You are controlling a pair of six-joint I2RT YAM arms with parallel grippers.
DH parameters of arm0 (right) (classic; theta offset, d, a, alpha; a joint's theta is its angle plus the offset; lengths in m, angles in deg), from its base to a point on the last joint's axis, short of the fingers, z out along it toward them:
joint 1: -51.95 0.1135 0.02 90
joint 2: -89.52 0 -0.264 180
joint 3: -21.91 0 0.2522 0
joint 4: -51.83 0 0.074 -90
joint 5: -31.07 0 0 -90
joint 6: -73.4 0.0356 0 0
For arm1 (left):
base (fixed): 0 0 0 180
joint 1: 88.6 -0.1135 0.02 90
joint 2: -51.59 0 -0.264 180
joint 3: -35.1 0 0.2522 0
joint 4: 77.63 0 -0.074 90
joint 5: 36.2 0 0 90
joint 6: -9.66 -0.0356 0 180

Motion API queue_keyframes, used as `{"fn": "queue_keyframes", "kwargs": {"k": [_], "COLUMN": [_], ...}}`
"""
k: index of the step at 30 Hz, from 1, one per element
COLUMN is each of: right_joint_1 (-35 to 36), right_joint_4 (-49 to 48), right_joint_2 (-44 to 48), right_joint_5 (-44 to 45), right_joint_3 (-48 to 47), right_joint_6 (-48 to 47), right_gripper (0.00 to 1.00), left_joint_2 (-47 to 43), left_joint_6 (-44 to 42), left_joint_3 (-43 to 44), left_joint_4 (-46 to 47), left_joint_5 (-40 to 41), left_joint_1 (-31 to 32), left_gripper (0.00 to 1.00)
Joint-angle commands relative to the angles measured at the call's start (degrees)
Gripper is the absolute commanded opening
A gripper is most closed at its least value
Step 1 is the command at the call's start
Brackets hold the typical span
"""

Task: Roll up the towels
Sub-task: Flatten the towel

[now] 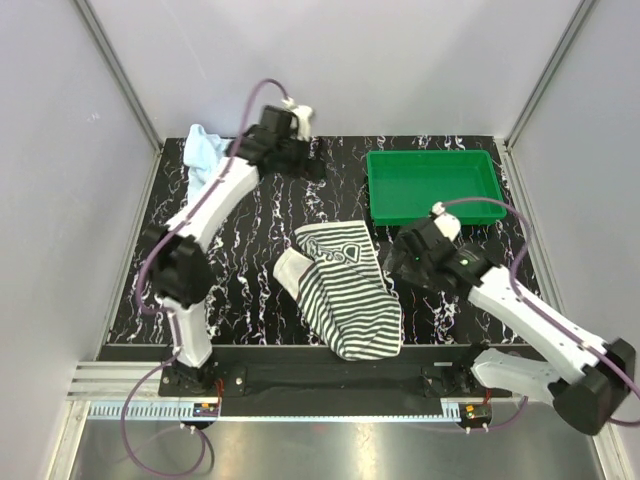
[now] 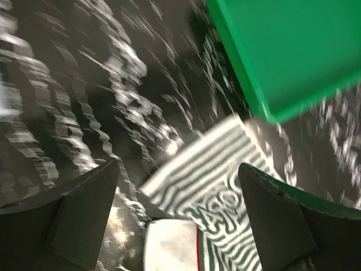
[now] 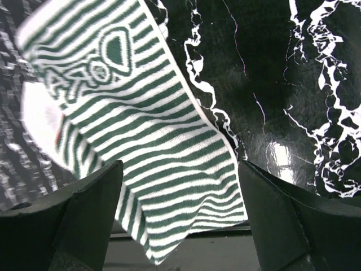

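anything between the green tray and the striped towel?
Nothing: only a bare strip of black marbled tabletop separates green tray from striped towel, seen in top view.

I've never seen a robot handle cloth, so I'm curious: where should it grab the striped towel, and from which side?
Probably the far right corner, by the lettering, pinched from above. The striped towel lies rumpled and partly folded on the table, but at that corner only a thin hem gives the fingers purchase, and the open right gripper hangs just beside that right edge.

arms (image 1: 215, 195): white shells, black joints | cables (image 1: 263, 84) — purple, looped | fingers (image 2: 84, 214) — black wedges
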Motion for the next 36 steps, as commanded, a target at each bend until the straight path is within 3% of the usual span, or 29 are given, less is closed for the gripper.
{"fn": "queue_keyframes", "kwargs": {"k": [1,5,11,17,21,29,36], "right_joint_1": [-0.37,-0.29,-0.29,-0.29,-0.37,-0.29,-0.29], "right_joint_4": [3.42,6.42,9.23,12.57,14.32,16.53,17.14], "right_joint_2": [6.18,9.80,14.81,18.59,20.00,22.55,22.29], "right_joint_5": [2.22,0.38,-2.26,-2.44,-3.05,-2.70,-2.70], "right_joint_3": [0.79,0.45,-0.87,-1.93,-2.46,-2.19,-2.63], "right_joint_6": [3.12,3.83,4.09,4.01,3.92,3.66,2.78], "right_gripper": [0.90,0.90,0.91,0.90,0.90,0.89,0.89], "left_joint_2": [7.36,13.45,17.85,17.85,18.47,27.07,31.47], "left_joint_6": [-6.21,-9.65,-7.89,-8.86,-8.77,-9.73,-7.72], "left_joint_3": [3.55,5.94,5.94,2.17,1.37,9.28,12.71], "left_joint_4": [-7.82,-10.66,-8.11,0.67,5.76,4.46,2.97], "left_joint_5": [-6.82,1.51,5.91,7.32,12.15,9.79,8.91], "left_joint_1": [3.35,12.14,15.05,18.22,18.49,18.49,17.43], "left_gripper": [0.95,0.97,0.97,0.96,0.98,0.98,0.89]}}
